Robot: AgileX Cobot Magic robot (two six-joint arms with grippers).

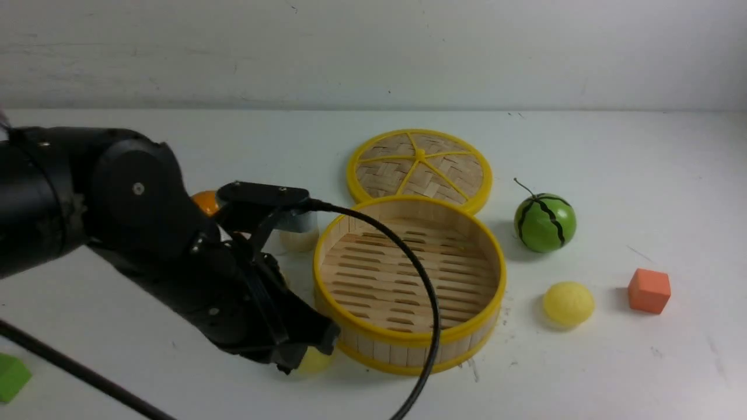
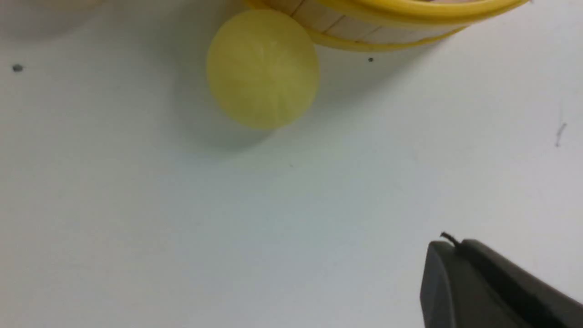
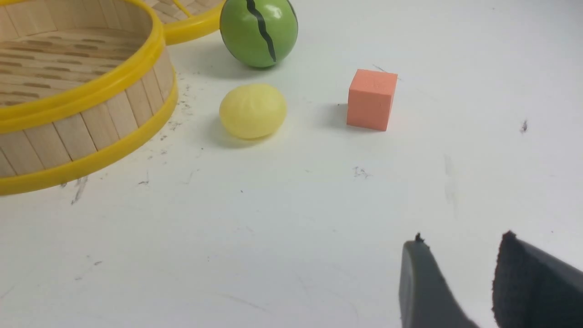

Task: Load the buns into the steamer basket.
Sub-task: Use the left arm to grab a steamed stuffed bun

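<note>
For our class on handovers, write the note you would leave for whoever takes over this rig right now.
Left gripper: shut, nothing in it, near the front pale yellow round bun.
Right gripper: open and empty.
Buns: that yellow one by the near-left wall of the round bamboo steamer basket; another pale yellow one right of it; a cream-white one on its left, partly hidden.
Done: no bun in the basket.
Left: put them all in; check behind the left arm for others.

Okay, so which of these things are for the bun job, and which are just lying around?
For the job: pale yellow pleated buns, cream-white bun, round bamboo basket.
Lying about: green striped ball, orange-red cube, flat woven lid, glossy orange fruit.
</note>
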